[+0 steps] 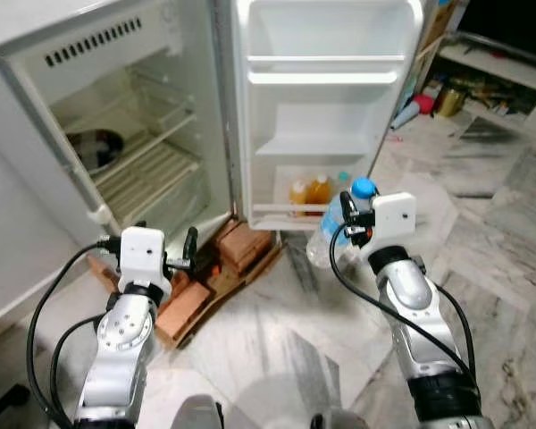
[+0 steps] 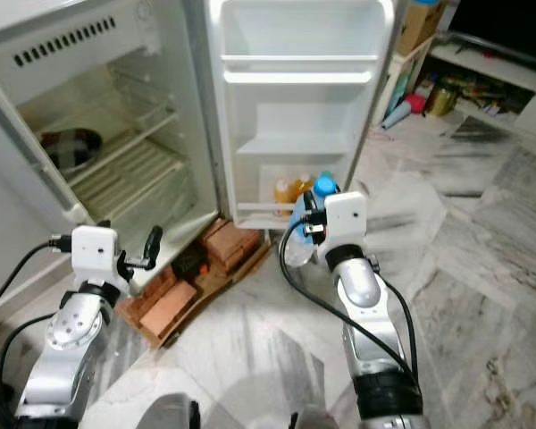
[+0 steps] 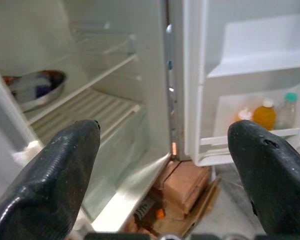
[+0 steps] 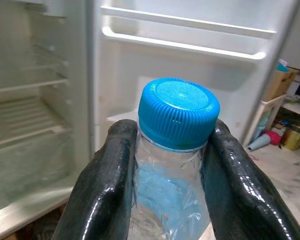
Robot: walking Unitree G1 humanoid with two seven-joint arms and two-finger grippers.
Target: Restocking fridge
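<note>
Right gripper (image 4: 171, 165) pinches the clear blue-capped bottle (image 4: 176, 150) by its neck, cap poking up between the jaws, open fridge door (image 1: 326, 107) just ahead, while the left gripper (image 3: 165, 150) hangs spread wide, facing the fridge (image 3: 90, 100) shelves.

A clear plastic water bottle (image 4: 172, 165) with a blue ribbed cap and a blue label is clamped at its neck between the right gripper's (image 4: 172, 150) two black fingers, held up at about 1 o'clock in the head view, in front of the lower door shelf of the fridge (image 1: 125, 134). The small white fridge stands open on bricks. Two orange juice bottles (image 1: 309, 193) and a clear green-capped bottle (image 3: 288, 110) stand upright in that bottom door shelf.
</note>
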